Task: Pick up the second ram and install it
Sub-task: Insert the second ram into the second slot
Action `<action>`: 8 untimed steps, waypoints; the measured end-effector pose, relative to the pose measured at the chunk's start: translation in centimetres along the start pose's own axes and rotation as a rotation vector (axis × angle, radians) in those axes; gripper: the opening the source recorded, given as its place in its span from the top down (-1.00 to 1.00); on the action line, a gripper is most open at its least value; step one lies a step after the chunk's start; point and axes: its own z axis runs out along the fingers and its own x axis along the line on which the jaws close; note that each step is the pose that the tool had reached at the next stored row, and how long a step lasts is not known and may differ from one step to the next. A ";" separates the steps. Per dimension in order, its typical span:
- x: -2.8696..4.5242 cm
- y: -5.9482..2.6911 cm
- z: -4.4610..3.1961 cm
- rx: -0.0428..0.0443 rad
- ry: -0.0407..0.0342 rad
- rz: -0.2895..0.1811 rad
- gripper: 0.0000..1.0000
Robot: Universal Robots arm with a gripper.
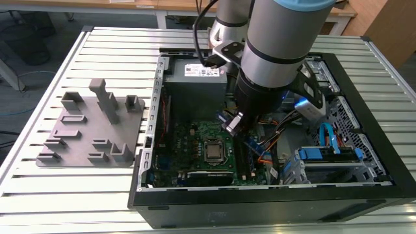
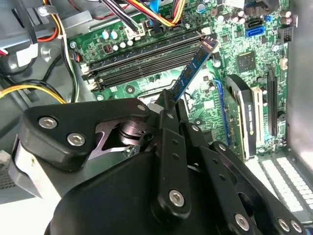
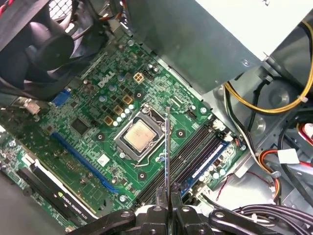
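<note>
Second wrist view has the tool [image 2: 170, 100] closed on the second ram [image 2: 195, 63]: two black fingers [image 2: 166, 105] pinch one end of the blue stick, and the rest juts out free over the green motherboard [image 2: 244, 63]. The stick's far end lies over one end of the long black memory slots [image 2: 146, 58]; whether it touches them cannot be told.

In the first wrist view the tool [image 3: 167, 196] holds the same stick [image 3: 167, 147] edge-on, a thin line between the fingertips. It passes over the slots and just beside the processor socket [image 3: 138, 134]. One slot carries a blue strip [image 3: 210, 157] along its length. A black fan [image 3: 49, 44] sits at one corner of the board.

In the exterior view the arm reaches down into an open black computer case [image 1: 273, 204], with the tool [image 1: 234, 126] low over the board near the socket [image 1: 213, 151]. A grey power supply [image 1: 195, 78] fills the case's far left corner.

The case lies on a slatted metal desk [image 1: 65, 195]. On the exterior view's left, a grey fixture plate [image 1: 85, 141] with upright blocks stands beside the case. Wooden tables [image 1: 130, 6] stand behind the desk.
</note>
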 end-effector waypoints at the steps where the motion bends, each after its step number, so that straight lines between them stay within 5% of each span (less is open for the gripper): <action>1: 0.00 0.00 0.00 0.0002 -0.0003 0.009 0.73; 8: 0.00 0.00 0.03 0.0015 -0.0021 0.068 0.73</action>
